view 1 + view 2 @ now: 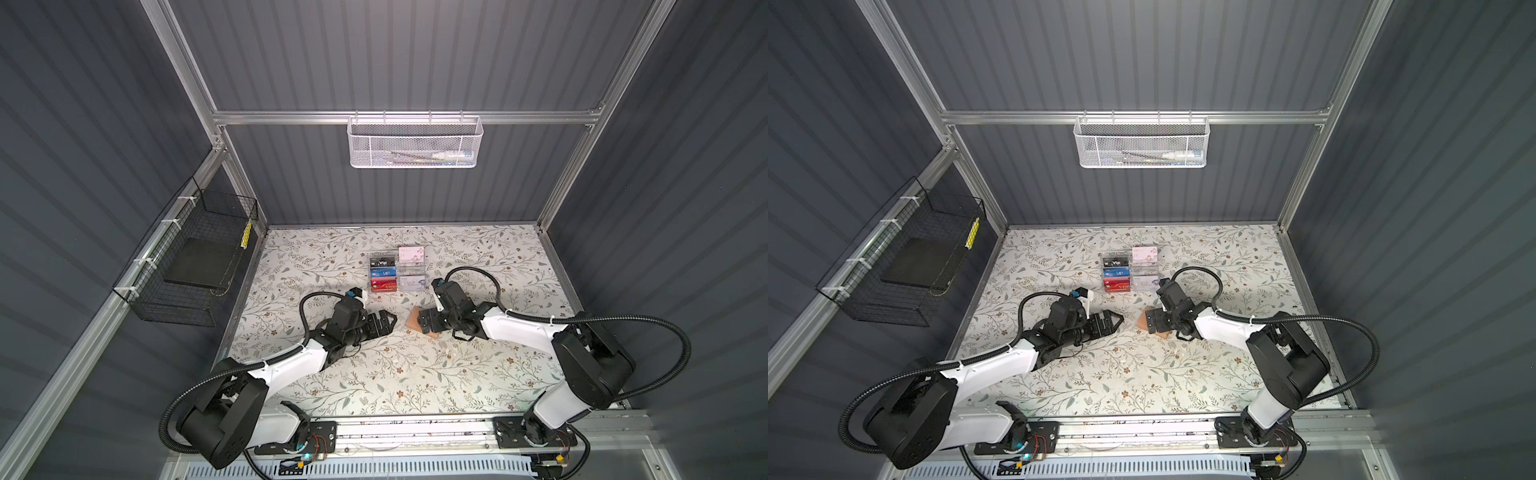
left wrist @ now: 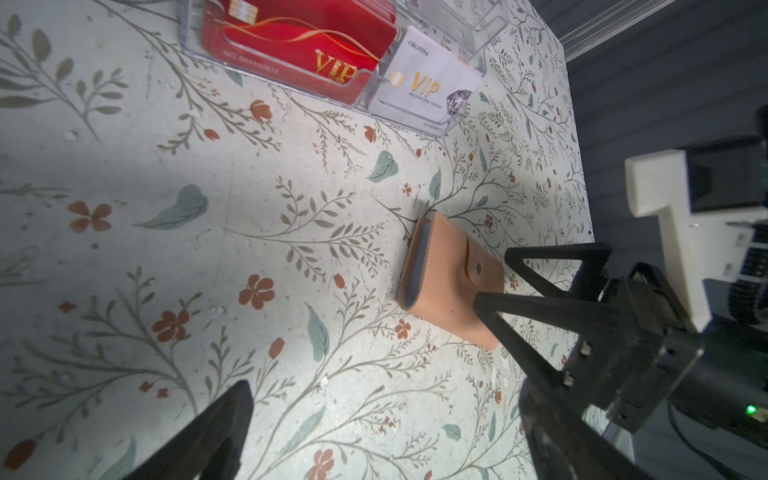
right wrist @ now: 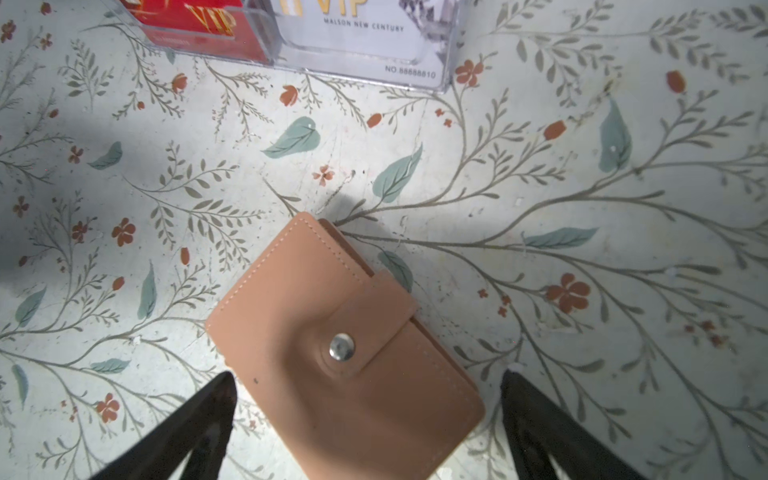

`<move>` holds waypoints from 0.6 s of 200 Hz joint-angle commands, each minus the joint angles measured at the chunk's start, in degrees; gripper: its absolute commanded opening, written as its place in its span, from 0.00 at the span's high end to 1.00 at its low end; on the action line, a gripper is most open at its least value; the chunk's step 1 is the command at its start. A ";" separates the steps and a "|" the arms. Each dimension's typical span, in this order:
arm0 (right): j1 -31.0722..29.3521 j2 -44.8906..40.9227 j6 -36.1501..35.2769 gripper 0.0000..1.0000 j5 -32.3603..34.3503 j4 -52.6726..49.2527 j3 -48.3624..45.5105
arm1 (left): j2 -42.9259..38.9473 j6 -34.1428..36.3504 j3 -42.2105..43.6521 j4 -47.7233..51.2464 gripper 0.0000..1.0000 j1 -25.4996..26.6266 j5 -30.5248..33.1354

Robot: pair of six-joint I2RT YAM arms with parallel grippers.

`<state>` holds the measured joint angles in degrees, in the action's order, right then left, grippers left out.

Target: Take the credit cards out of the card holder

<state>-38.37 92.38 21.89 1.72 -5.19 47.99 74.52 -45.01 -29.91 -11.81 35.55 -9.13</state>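
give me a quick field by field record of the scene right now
card holder: shut, snap fastened, flat on the table
contents: hidden
right gripper: over the card holder, jaws open either side of it
left gripper: beside it, jaws open, empty
clear rack: behind it, filled with VIP cards

red card (image 2: 299, 45): "VIP", number below blurred
white card (image 2: 428, 83): "CHLITINA", "VIP", "MALSON NEW CENTURY", "NO.88888810"
black card (image 1: 382, 262): "Vip"
blue card (image 1: 383, 273): "VIP"
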 commanded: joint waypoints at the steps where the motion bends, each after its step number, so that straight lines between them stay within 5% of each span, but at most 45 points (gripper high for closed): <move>1: 0.18 0.08 0.71 0.01 -2.04 0.17 -0.02 | -1.95 -1.26 -0.95 1.09 0.00 0.55 0.99; 120: -1.80 1.57 6.10 0.01 -19.62 7.78 -1.76 | -10.02 -1.22 2.37 6.69 0.00 0.49 3.72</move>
<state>-39.18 92.49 26.55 -11.60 0.51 45.95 65.28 -45.63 -28.88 -7.40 35.97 -6.98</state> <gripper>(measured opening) 0.989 0.998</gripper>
